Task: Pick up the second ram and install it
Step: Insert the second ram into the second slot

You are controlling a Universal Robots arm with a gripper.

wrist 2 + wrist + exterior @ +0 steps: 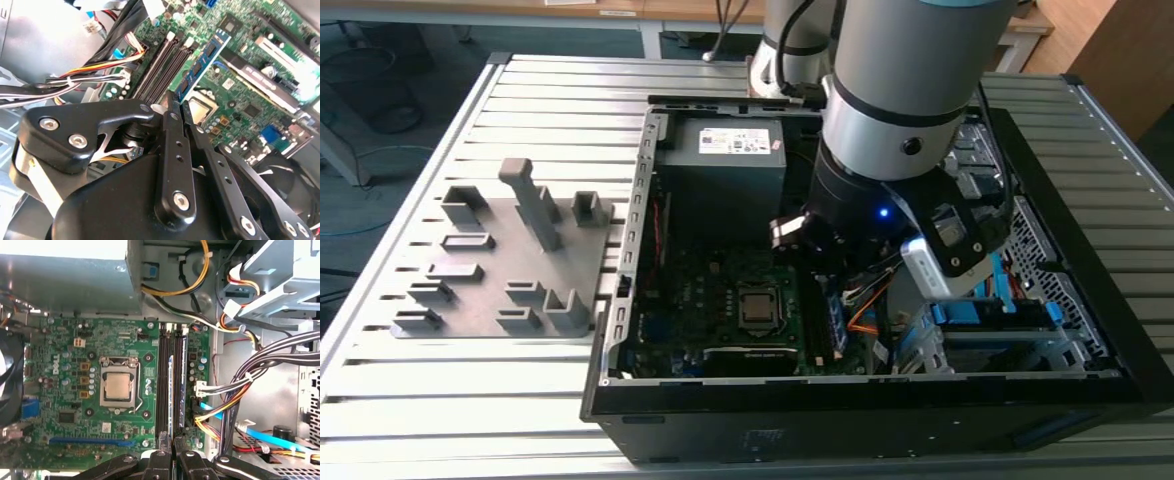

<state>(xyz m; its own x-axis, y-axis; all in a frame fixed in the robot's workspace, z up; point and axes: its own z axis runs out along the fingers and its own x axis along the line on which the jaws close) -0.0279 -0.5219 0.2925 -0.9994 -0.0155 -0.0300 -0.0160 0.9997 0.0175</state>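
My gripper (174, 102) is inside the open computer case (634, 300), right over the motherboard's memory slots (163, 385). Its black fingers (161, 460) are pressed close together on one end of the second ram (202, 62), a long thin blue strip with dark chips. In the first wrist view the ram (172, 395) appears edge-on, running straight out from the fingertips along the slots, beside the processor socket (118, 386). I cannot tell whether it is seated in a slot or held just above one. In the exterior view the gripper shows below the arm's wrist (887, 150).
The grey fixture (507, 260) with upright ribs stands on the slatted table at the exterior view's left, outside the case. Bundles of cables (250, 385) and a drive cage (987, 310) crowd the far side of the slots. A power supply (727, 160) fills the case's back.
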